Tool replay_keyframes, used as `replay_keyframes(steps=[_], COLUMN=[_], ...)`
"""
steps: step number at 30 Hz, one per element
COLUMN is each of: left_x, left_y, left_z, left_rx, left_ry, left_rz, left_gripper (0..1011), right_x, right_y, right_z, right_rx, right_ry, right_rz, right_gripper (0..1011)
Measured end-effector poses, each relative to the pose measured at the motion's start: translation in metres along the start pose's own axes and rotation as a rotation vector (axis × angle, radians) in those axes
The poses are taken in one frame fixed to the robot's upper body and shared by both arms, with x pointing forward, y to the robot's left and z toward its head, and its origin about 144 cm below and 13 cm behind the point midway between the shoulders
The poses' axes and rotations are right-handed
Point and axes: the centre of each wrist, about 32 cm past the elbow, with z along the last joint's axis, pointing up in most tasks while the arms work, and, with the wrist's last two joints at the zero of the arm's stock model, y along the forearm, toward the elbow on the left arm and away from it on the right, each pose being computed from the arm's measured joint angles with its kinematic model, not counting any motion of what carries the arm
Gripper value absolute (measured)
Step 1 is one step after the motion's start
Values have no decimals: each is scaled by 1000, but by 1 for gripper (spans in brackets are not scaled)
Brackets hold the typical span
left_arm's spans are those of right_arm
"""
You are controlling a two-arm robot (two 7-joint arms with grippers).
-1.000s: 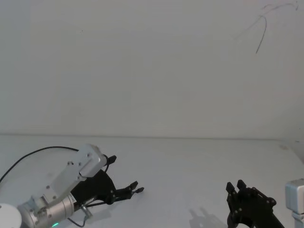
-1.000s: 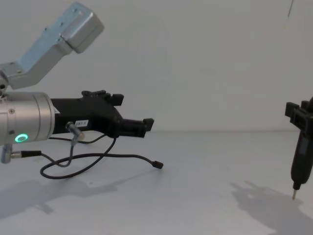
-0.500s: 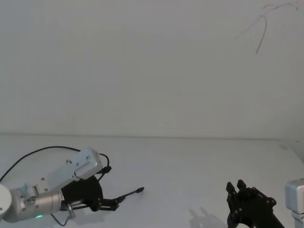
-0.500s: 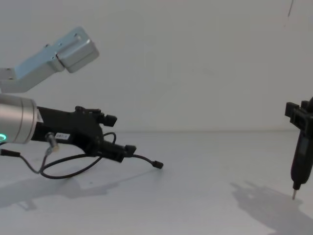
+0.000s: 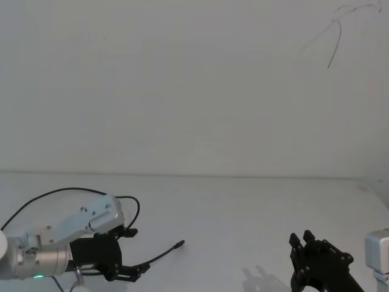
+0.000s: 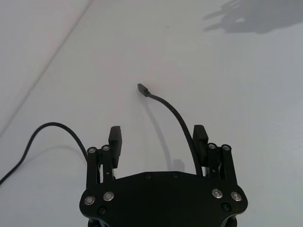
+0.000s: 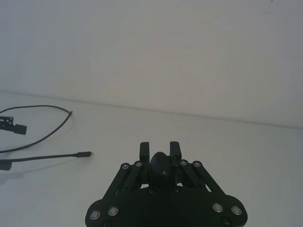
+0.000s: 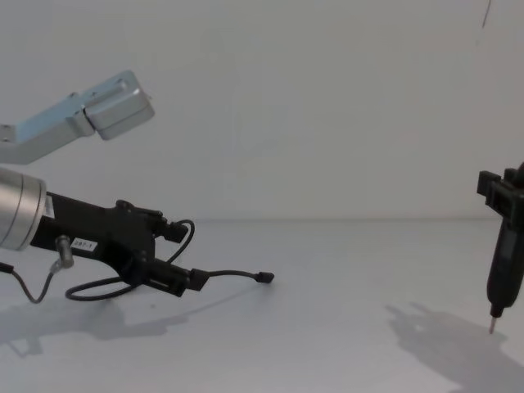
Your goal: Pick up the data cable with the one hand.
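Observation:
The data cable (image 5: 159, 254) is a thin black cord lying on the white table, its small plug (image 5: 180, 244) pointing right. In the left wrist view the cable (image 6: 173, 109) runs from its plug (image 6: 141, 87) back between the open fingers, close beside one finger (image 6: 199, 135). My left gripper (image 5: 133, 252) is low over the table at the near left, open, astride the cord; from the chest the gripper (image 8: 182, 258) tilts down toward the cable (image 8: 233, 273). My right gripper (image 8: 499, 237) hangs at the far right, shut on a slim black pen-like tool (image 7: 161, 165).
The cord's slack loops back over the table's left side (image 5: 67, 190). A black wire with a silver barrel connector (image 8: 61, 246) hangs from my left wrist. The table meets the white wall at its far edge (image 5: 243, 177).
My left gripper has dropped from above the cord down toward the table and drawn back leftward, its fingers now straddling the cable. The right arm has stayed still.

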Motion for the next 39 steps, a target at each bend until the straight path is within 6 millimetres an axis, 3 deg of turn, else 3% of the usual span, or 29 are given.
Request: replay_keyframes(steps=[6,27,31,39], left_x=[3,7,7,7], left_y=[1,2,2,3], left_z=[-1,-3,-3,-3], left_rx=[9,22,19,-47], left_ry=[8,21,21,0], left_rz=[-22,-55,-55,-64], left_gripper=[790,121,40,40], right_x=[0,0,0,0], right_y=[0,0,0,0], right_z=[0,0,0,0], right_rx=[0,0,0,0], right_ry=[0,0,0,0], right_rz=[0,0,0,0], right_gripper=[251,251,251,251])
